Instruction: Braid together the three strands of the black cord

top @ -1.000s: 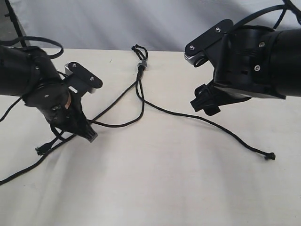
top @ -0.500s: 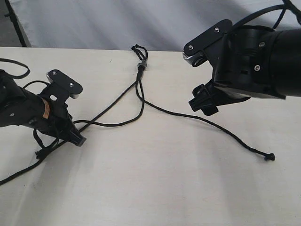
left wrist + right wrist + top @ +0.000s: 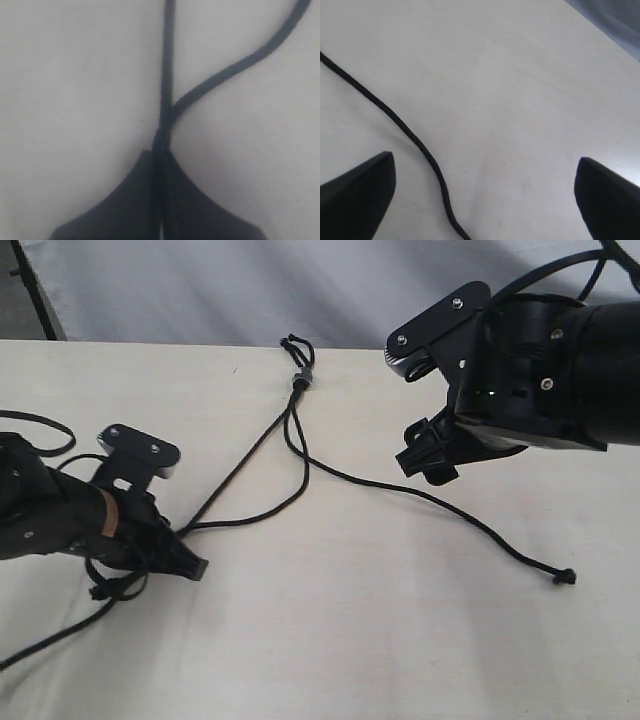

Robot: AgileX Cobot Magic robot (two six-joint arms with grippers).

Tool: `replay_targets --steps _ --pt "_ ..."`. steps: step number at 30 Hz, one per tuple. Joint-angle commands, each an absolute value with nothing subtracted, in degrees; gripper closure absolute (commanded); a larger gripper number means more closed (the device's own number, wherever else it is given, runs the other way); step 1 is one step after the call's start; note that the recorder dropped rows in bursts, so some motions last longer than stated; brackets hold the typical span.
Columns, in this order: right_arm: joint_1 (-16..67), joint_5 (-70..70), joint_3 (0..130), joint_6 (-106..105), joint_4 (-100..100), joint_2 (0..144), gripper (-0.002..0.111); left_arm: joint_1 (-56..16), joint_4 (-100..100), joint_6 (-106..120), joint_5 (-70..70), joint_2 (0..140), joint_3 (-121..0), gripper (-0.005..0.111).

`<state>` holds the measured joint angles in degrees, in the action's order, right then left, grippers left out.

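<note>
1. Exterior view: the black cord is lying on the table. Its grey band is sitting toward the far side, and the strands are fanning out toward the near side.
2. The left gripper is working low over the table at the left, jaws closed tight on two strands. The left wrist view is showing both running together into the closed jaws.
3. The right gripper is hovering above the table with jaws spread wide, gripping nothing. In the right wrist view the third strand is lying on the table beneath it, touching neither of the fingers.
4. That third strand is trailing off to the right, its knotted tip well apart from both grippers.
5. Progress, as judged: no woven crossings are showing below the band, so braiding is barely starting. Nearly the whole length is waiting to be plaited.
</note>
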<state>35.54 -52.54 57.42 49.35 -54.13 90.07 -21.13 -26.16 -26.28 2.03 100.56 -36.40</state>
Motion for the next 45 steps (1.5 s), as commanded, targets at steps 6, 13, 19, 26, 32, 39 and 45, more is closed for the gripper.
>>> replay_targets --steps 6,13,19,26,32,39,45 --pt "35.5 -52.2 57.3 49.5 -54.0 89.7 0.018 -45.6 -23.8 -26.8 27.5 95.3 -44.6 0.107" --pt "35.5 -54.1 57.3 49.5 -54.0 89.7 0.018 -40.1 -38.7 -36.2 40.0 82.5 -49.3 0.107" --pt "35.5 -52.8 57.3 49.5 -54.0 89.7 0.018 -27.3 -40.4 -38.2 30.3 82.5 -44.7 0.107" --pt "35.5 -52.8 57.3 49.5 -54.0 89.7 0.018 -19.6 -40.4 -37.8 14.8 91.1 -38.7 0.107" --pt "35.5 -52.8 57.3 49.5 -54.0 89.7 0.018 -20.1 -36.6 -38.2 9.7 101.4 -38.2 0.107" --pt "35.5 -51.2 57.3 49.5 -54.2 89.7 0.018 -48.1 -29.7 -37.7 9.6 102.5 -37.7 0.107" --pt "35.5 -53.0 57.3 49.4 -53.8 89.7 0.018 -52.1 -42.2 -47.9 34.5 95.1 -45.2 0.107"
